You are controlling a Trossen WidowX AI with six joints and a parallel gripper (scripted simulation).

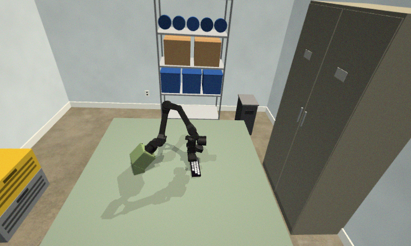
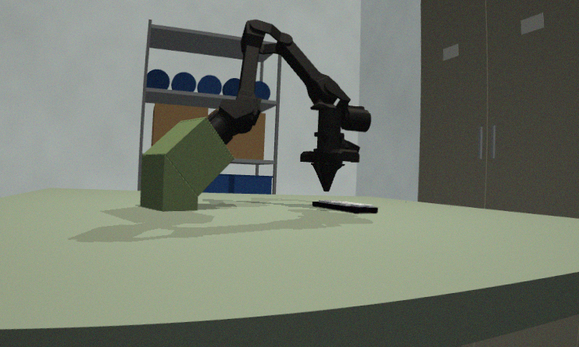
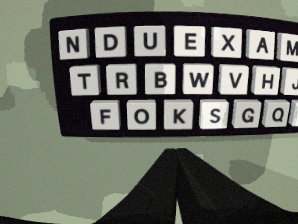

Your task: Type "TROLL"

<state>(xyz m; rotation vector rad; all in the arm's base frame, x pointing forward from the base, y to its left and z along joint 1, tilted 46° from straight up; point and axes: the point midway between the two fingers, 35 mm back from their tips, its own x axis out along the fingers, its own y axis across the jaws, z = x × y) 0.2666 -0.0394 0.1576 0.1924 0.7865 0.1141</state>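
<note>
The flat black keyboard with square white keycaps [image 3: 176,72] lies on the pale green desk [image 2: 283,266], right of the arm's mount in the exterior view and near the middle of the desk in the top view [image 1: 195,168]. In the wrist view its keys carry bold black letters in three staggered rows: N, D, U, E, X, A and the start of an M on the far row; T, R, B, W, V, H on the middle row; F, O, K, S, G, Q on the near row. The right end of the board runs out of that picture. From the side it looks as a thin dark slab [image 2: 344,206] lying flat on the desk.

The black parallel-jaw gripper [image 2: 325,186] hangs point-down above the keyboard's left end, apart from it, with a clear gap between tip and keys. Its fingers are pressed fully together into one wedge and have nothing between them. In the wrist view the tip [image 3: 176,156] sits just below the near row, under the K key.

The black six-joint arm [image 2: 295,60] arches up from an olive-green box-shaped mount [image 2: 184,166] standing on the desk.
</note>
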